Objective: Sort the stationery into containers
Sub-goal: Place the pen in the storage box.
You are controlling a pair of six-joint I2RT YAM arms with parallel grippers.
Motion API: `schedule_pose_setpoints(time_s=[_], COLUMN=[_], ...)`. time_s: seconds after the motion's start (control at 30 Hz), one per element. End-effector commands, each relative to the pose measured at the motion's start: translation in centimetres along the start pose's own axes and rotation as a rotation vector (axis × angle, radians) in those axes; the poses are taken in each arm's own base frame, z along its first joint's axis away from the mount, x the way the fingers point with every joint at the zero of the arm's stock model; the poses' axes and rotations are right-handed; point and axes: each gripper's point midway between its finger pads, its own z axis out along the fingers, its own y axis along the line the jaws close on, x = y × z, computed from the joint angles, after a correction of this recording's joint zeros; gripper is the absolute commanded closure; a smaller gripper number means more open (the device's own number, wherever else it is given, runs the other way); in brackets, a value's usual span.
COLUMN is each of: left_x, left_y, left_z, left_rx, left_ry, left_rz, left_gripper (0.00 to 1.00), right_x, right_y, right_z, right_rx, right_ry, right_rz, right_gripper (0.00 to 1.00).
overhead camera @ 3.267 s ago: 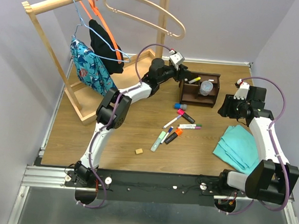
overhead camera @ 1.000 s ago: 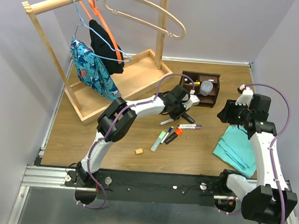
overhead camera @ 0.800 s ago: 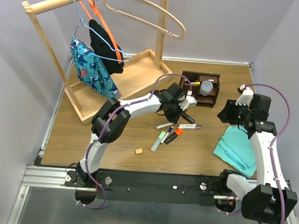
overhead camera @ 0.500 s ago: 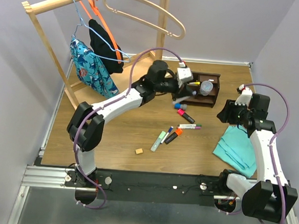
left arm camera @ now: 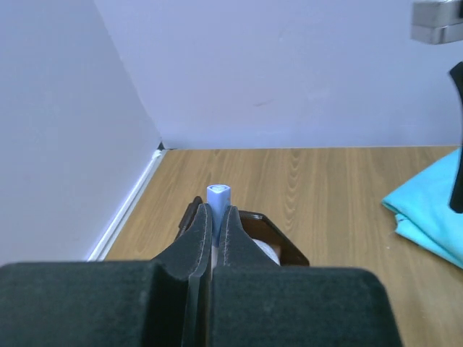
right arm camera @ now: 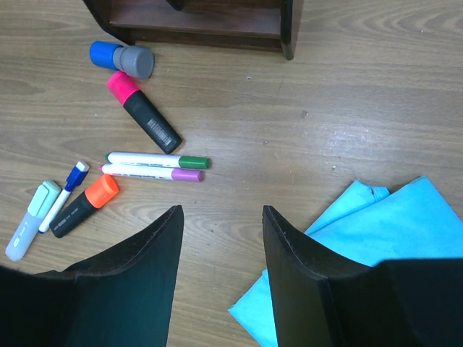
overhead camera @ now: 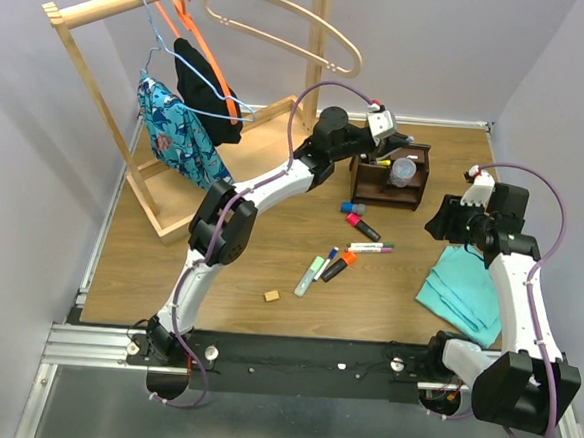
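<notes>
My left gripper (overhead camera: 402, 143) hangs above the dark brown organizer (overhead camera: 386, 189), shut on a slim pen whose pale blue cap (left arm camera: 218, 194) sticks out between the fingers (left arm camera: 198, 233). A grey cup (overhead camera: 404, 171) stands inside the organizer. On the table lie a blue and grey item (right arm camera: 121, 58), a pink-capped highlighter (right arm camera: 145, 108), a green-capped marker (right arm camera: 155, 160), a purple-capped marker (right arm camera: 152, 172), an orange highlighter (right arm camera: 83, 206), a pale green highlighter (right arm camera: 32, 220), a blue pen (right arm camera: 65, 188) and a tan eraser (overhead camera: 272, 296). Open and holding nothing, my right gripper (right arm camera: 221, 217) hovers right of the markers.
A folded teal cloth (overhead camera: 465, 286) lies at the right, partly under my right gripper. A wooden clothes rack (overhead camera: 180, 101) with hangers and garments fills the back left. The organizer (right arm camera: 202, 22) sits near the back wall.
My left gripper rose from the table among the pens and swung back over the organizer, carrying the blue-capped pen. The right arm stayed put.
</notes>
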Motion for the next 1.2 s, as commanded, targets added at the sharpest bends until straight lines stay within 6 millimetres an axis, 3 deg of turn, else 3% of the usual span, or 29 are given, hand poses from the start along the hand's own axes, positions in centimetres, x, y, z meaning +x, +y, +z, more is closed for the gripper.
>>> schedule_pose_setpoints(time_s=[0.0, 0.43, 0.67, 0.77, 1.0, 1.17], left_x=[0.4, 5.5, 6.9, 6.2, 3.0, -1.6], left_y=[2.3, 5.8, 6.4, 6.4, 6.5, 5.5], left_z=[0.3, 0.9, -0.5, -1.1, -1.4, -2.8], left_rx=[-0.069, -0.128, -0.196, -0.199, -0.202, -0.189], left_ry=[-0.018, 0.018, 0.031, 0.024, -0.005, -0.032], left_rz=[0.068, 0.046, -0.054, -0.055, -0.025, -0.003], left_gripper=[1.00, 1.00, 0.79, 0.70, 0.60, 0.55], right_x=[0.0, -0.8, -0.7, -0.8, -1.3, -1.3], right_y=[-0.5, -1.4, -1.6, -1.6, -1.5, -1.1], right_z=[0.0, 0.4, 0.9, 1.1, 1.0, 0.5], right_rx=[0.011, 0.034, 0.028, 0.025, 0.020, 0.015], right_ry=[0.006, 0.030, 0.041, 0.039, 0.020, -0.003], right_rz=[0.005, -0.002, 0.005, 0.007, 0.001, -0.006], right_gripper=[0.44, 0.44, 0.44, 0.44, 0.44, 0.44])
